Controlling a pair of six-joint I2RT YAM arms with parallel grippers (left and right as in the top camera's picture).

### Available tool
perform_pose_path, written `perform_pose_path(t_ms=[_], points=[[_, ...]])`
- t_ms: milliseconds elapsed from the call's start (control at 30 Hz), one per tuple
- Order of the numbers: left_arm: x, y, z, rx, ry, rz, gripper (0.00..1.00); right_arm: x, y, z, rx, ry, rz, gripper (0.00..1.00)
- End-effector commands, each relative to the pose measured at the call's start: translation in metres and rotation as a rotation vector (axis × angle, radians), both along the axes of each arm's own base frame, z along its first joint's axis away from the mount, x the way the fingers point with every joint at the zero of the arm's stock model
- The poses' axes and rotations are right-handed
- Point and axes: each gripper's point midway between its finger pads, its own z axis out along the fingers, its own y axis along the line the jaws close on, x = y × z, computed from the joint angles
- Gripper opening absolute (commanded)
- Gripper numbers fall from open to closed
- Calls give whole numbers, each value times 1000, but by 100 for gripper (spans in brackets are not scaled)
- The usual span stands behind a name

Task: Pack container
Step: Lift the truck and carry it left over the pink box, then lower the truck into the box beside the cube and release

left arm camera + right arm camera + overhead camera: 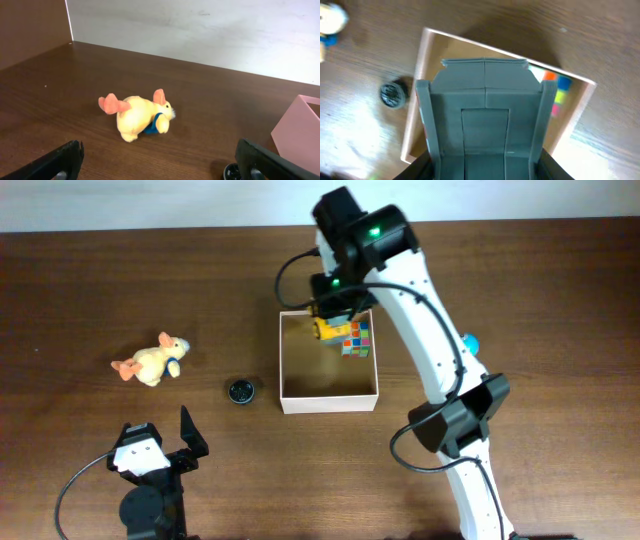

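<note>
Dark brown wood makes up the table (80, 280), with a pale wall (200, 30) running along its far edge. Seen from overhead, the container (330, 401) sits near the middle of the table, its white walls upright and its tan floor mostly bare. A multicoloured puzzle cube (356, 340) lies inside it, tucked into the 1 o'clock corner. My right gripper (335, 320) hangs over the container's 12 o'clock edge, just beside the cube, and something small and yellow (327, 330) shows right at its tip. The fingers stand narrow, pinching that yellow piece. My left gripper (163, 432) is down at 7 o'clock on the table with its fingers spread wide and nothing between them. A yellow plush toy (152, 361) with orange feet and a blue scarf lies on its side, well apart at 9 o'clock from the container. A small black round cap (241, 390) rests on the wood near the container's 8 o'clock corner, not touching it. A bit of blue (470, 340) peeks out past my right arm at 3 o'clock.
</note>
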Motion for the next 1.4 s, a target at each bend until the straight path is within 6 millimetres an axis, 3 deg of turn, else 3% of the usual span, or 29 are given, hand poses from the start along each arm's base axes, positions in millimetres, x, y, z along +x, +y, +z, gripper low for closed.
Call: perform_pose_path(t_ms=[0, 167, 467, 767, 967, 1367], points=[[1, -1, -3, -1, 3, -12, 99, -3, 16, 1, 10, -19, -20, 40], [1, -1, -3, -1, 3, -12, 99, -4, 27, -15, 3, 0, -35, 40], [1, -1, -3, -1, 3, -12, 99, -8, 27, -57, -35, 84, -124, 40], [1, -1, -3, -1, 3, -12, 99, -4, 52, -83, -1, 68, -152, 40], [1, -1, -3, -1, 3, -12, 99, -8, 52, -104, -12, 94, -184, 40], [1, -1, -3, -1, 3, -12, 99, -3, 56, -110, 5, 84, -208, 40]])
